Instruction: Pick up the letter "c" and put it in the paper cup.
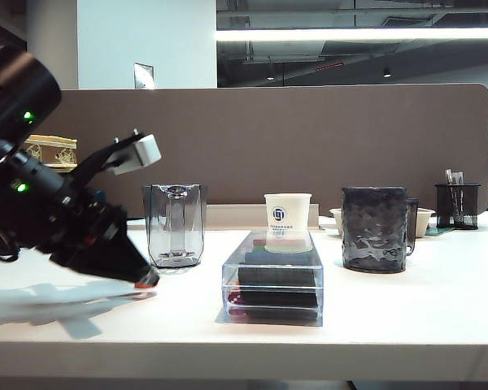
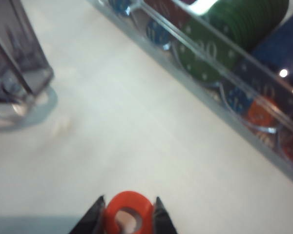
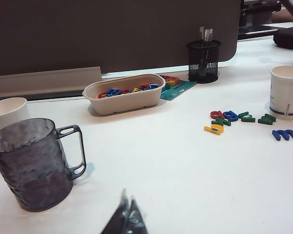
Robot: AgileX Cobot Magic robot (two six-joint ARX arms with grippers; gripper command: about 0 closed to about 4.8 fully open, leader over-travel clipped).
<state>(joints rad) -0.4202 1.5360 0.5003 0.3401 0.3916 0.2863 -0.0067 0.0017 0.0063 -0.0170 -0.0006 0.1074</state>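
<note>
A: The letter "c", a small flat red-orange plastic ring-like piece, sits pinched between the left gripper fingertips, low over the white table. Grasp looks made; carry and drop remain.

B: Target? The white paper cup with blue logo stands beyond the clear plastic box of chips, well apart from those fingers, apparently without the piece in it.

A: Only the left wrist view shows the pinch clearly; exterior shows just a red spot at the tips.

B: Right gripper: fingers pressed together, holding nothing, near the dark textured mug, seen in its own view only.
</note>
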